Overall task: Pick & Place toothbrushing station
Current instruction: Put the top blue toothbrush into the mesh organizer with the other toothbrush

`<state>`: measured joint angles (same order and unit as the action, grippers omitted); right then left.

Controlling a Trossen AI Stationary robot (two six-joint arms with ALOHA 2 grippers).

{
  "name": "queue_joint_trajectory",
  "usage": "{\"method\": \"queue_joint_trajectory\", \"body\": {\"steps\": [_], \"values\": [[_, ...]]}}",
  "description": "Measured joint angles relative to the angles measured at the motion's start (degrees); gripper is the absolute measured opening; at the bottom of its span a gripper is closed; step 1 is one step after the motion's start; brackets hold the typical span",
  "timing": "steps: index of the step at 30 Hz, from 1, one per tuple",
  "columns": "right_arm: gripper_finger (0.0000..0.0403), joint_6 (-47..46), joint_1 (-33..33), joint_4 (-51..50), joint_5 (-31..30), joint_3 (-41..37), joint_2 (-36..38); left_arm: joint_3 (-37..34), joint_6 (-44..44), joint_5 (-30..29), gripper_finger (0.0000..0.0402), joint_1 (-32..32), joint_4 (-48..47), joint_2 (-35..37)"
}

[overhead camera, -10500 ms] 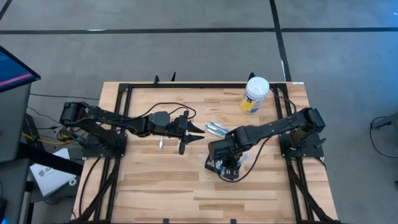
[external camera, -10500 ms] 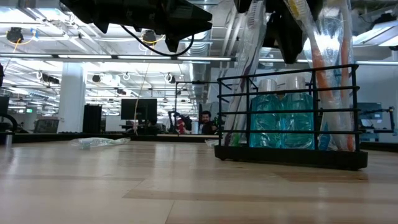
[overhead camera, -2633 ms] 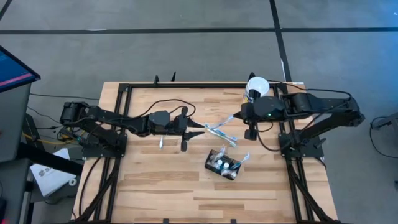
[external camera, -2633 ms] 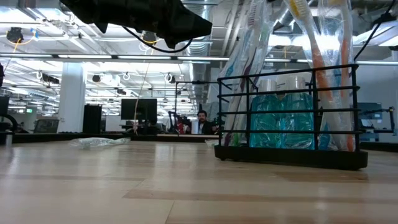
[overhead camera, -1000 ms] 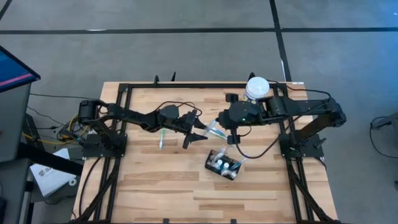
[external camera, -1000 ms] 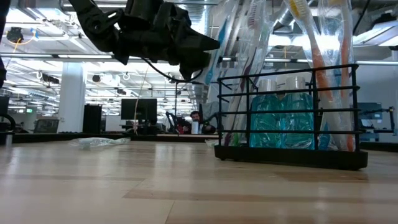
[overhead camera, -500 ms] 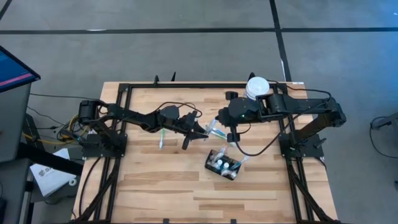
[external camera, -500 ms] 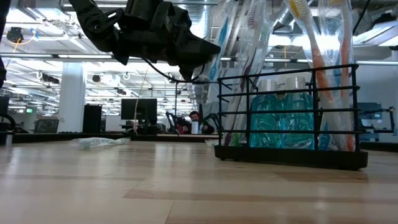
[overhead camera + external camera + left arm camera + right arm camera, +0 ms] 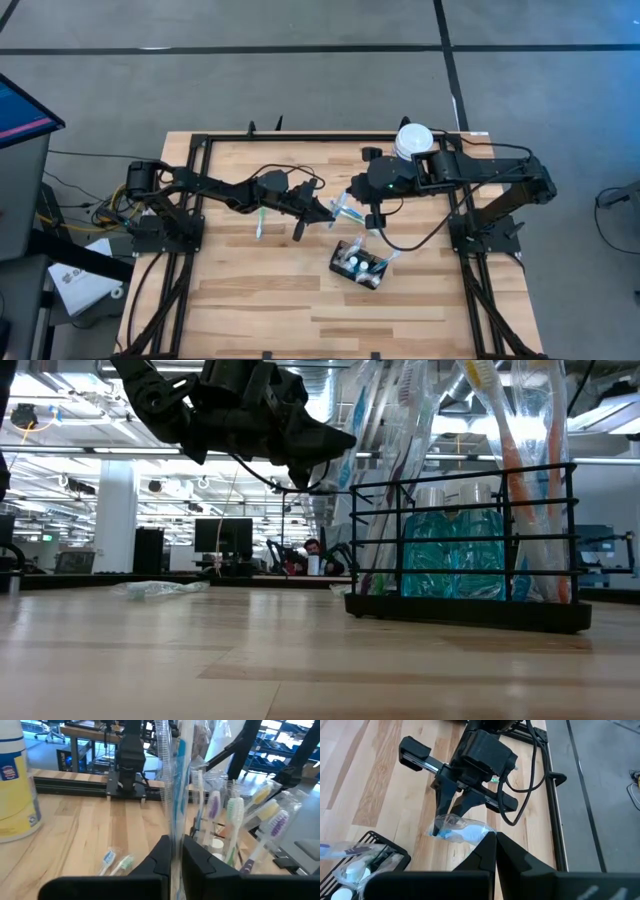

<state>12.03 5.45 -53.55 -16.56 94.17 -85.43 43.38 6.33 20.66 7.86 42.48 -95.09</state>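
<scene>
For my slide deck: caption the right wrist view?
Both hands grip one wrapped toothbrush above the table, beside the station.

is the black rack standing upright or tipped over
Upright: the rack sits flat on the table, toothbrushes standing up inside it.

I find no text I can actually read. The tub (image 9: 17,780) carries a yellow label with a small red-and-blue emblem near its upper edge, but its lettering is too small for me to make out. Nothing else beside the tub bears legible print.
</scene>
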Motion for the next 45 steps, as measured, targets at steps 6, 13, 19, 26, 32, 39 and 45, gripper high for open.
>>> {"method": "queue_joint_trajectory", "body": {"steps": [6,13,19,26,32,39,45], "values": [[0.0013,-0.48,0.0,2.27,-0.04,0.0,0.0,0.0,-0.04,-0.79,0.0007,0.07,0.39,0.0],[0.0075,-1.56,-0.81,2.8,-1.53,-0.07,1.94,0.0,-0.35,-2.45,0.0007,0.4,0.48,0.0],[0.0125,-5.22,-0.25,2.85,-1.31,-0.04,5.91,0.0,-0.38,-2.7,0.0007,2.04,1.13,0.2],[0.0151,-12.01,-0.22,3.1,-1.33,-2.14,9.17,-0.02,-0.08,-2.69,0.0007,1.99,4.25,1.36],[0.0143,-11.44,-0.22,8.01,-0.75,-7.97,9.46,0.0,-0.42,-3.27,0.0007,1.86,5.84,6.45],[0.0123,-7.48,-1.06,20.45,4.15,-12.21,9.45,-0.04,-1.48,-4.22,0.0007,1.81,5.43,9.45],[0.0121,-8.32,-3.25,24.88,7.71,-12.24,8.55,-0.04,-2.6,-4.27,0.0007,1.81,5.28,9.7]]}}
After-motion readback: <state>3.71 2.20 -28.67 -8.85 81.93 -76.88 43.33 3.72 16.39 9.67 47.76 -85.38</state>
